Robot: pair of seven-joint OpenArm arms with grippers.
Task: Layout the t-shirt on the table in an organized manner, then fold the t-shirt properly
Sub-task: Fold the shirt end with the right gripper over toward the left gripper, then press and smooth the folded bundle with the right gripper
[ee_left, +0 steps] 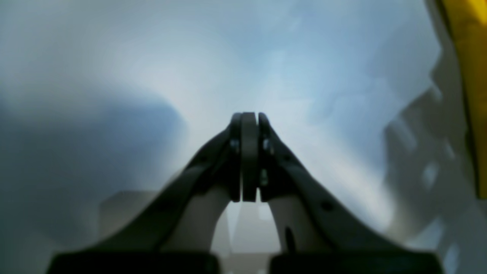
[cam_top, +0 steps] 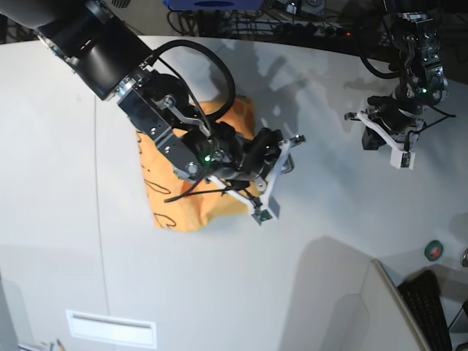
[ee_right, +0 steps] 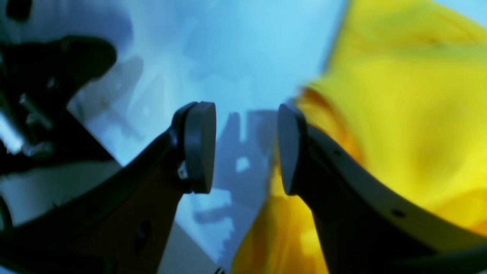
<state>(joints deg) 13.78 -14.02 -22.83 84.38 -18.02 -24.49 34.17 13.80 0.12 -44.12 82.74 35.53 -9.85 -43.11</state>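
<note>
Orange-yellow t-shirt (cam_top: 183, 201) bunched on table (cam_top: 307, 292) | right pincer (ee_right: 245, 148) parted, empty | left pincer (ee_left: 249, 121) closed, empty

Black script on t-shirt (cam_top: 170, 208), unreadable.

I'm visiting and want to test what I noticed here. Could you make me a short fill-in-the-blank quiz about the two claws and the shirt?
1. The left gripper has its jaws ____, with nothing between them.
2. The right gripper has its jaws ____, right beside the t-shirt.
3. The t-shirt lies in a ____ heap, not spread flat, on the table.
4. The cloth's colour is orange-____.

Missing words: shut; open; bunched; yellow
</note>
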